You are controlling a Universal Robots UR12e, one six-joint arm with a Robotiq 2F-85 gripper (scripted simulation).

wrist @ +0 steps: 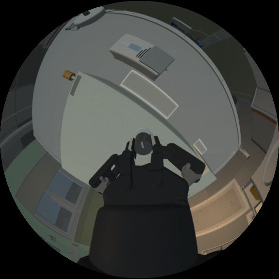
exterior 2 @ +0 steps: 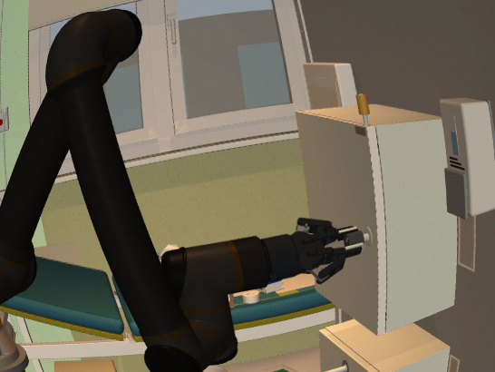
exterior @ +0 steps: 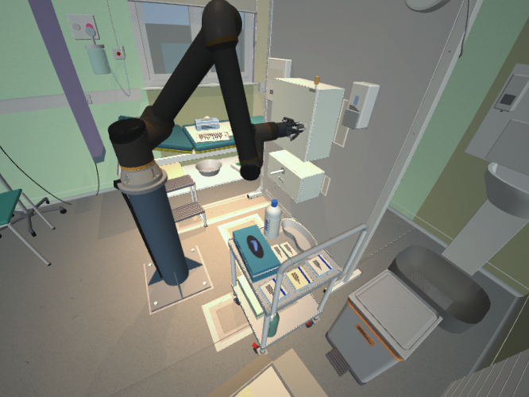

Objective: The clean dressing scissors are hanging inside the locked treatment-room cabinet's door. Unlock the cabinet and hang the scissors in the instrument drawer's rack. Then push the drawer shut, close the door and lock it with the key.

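On the grey wall panel hangs the pale cabinet (exterior: 307,117), its door closed, with a round grey knob (wrist: 142,144) sticking out of the door front (exterior 2: 342,217). My gripper (exterior 2: 356,242) reaches in level from the left and is open around that knob (exterior 2: 362,237). A brass-capped key (exterior 2: 362,105) stands upright on the cabinet's top front corner. The instrument drawer (exterior: 295,175) sits below the cabinet and is shut, with a bar handle (exterior: 277,172) on its front. The scissors are hidden.
The drawer box sits just below my wrist. A wall dispenser (exterior: 363,104) hangs right of the cabinet. On the floor below stand a trolley (exterior: 284,273) with a teal box, a bottle (exterior: 272,219), and a pedal bin (exterior: 384,324).
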